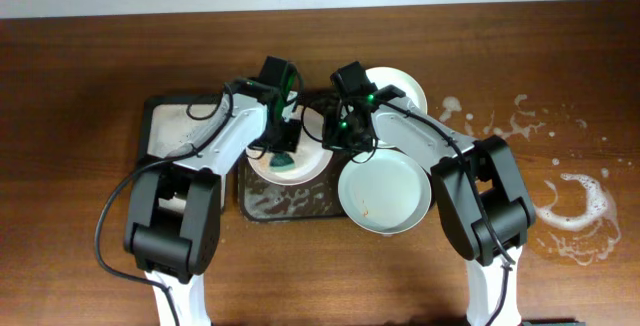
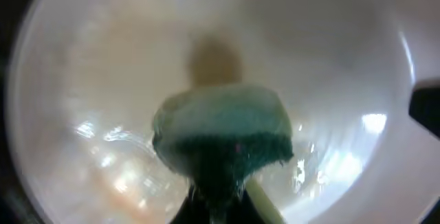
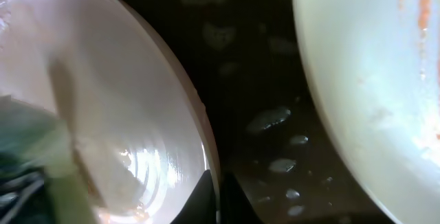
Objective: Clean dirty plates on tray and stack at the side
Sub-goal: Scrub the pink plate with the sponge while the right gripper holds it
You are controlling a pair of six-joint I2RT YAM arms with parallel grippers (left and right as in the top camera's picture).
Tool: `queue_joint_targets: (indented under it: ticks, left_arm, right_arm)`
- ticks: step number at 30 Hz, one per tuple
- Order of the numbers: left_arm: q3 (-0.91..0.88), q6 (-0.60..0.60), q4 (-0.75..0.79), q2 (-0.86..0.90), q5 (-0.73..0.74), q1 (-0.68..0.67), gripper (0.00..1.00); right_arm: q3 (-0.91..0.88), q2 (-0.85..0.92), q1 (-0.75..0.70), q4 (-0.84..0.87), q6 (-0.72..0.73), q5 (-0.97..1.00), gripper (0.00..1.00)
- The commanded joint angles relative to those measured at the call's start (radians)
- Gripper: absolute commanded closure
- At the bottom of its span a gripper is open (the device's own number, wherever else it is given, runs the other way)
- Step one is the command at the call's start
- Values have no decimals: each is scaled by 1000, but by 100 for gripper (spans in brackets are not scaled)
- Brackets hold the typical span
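Observation:
A white plate [image 1: 312,166] lies in the dark tray [image 1: 290,208], which has foam streaks. My left gripper [image 1: 283,149] is shut on a green sponge [image 1: 283,162] and presses it on this plate. The left wrist view shows the sponge [image 2: 223,131] on the wet plate [image 2: 103,80] with faint orange smears, in front of the gripper [image 2: 220,207]. My right gripper [image 1: 337,142] is shut on that plate's rim, seen pinched in the right wrist view [image 3: 218,193]. A pale green plate [image 1: 385,194] lies at the tray's front right. Another white plate [image 1: 408,88] sits at the back right.
A second dark tray [image 1: 150,126] lies left of the main one, partly under my left arm. Soapy foam puddles [image 1: 580,211] spread on the wooden table at the right. In the right wrist view, a plate with orange streaks [image 3: 371,80] lies across the wet tray floor [image 3: 254,80].

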Motion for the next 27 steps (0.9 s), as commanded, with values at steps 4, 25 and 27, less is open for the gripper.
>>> queue_joint_targets:
  ticks: [4, 25, 27]
  left_arm:
    - [-143, 16, 307, -3, 159, 7, 99]
    - [-94, 50, 143, 85, -570, 58, 99]
    - [18, 50, 66, 85, -562, 31, 99]
  right_arm:
    - [0, 13, -2, 7, -15, -30, 96]
    - [0, 13, -2, -2, -19, -27, 96]
    - [0, 13, -2, -5, -19, -27, 96]
